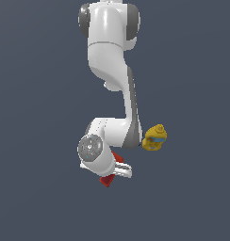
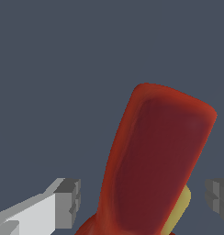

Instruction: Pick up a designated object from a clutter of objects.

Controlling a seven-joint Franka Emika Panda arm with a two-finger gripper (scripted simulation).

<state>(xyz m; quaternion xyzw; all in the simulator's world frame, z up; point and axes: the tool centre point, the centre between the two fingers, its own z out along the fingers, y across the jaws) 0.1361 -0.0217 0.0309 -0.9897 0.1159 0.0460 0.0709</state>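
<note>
The red toy drill [image 2: 155, 156] fills the wrist view, with a yellow accent [image 2: 180, 206] at its side. It lies between my two grey fingertips [image 2: 68, 202], with a gap on each side. My gripper [image 2: 143, 202] is open and straddles the drill without touching it. In the exterior view the hand and gripper [image 1: 122, 170] sit low over the drill [image 1: 107, 180], which shows only as red bits under the hand. The orange ball, the cube and the black clamp are hidden or out of view.
A yellow bottle with a blue label [image 1: 154, 137] lies just to the exterior view's right of the arm's forearm. The floor is a plain dark grey surface. The arm's own links hide much of the middle.
</note>
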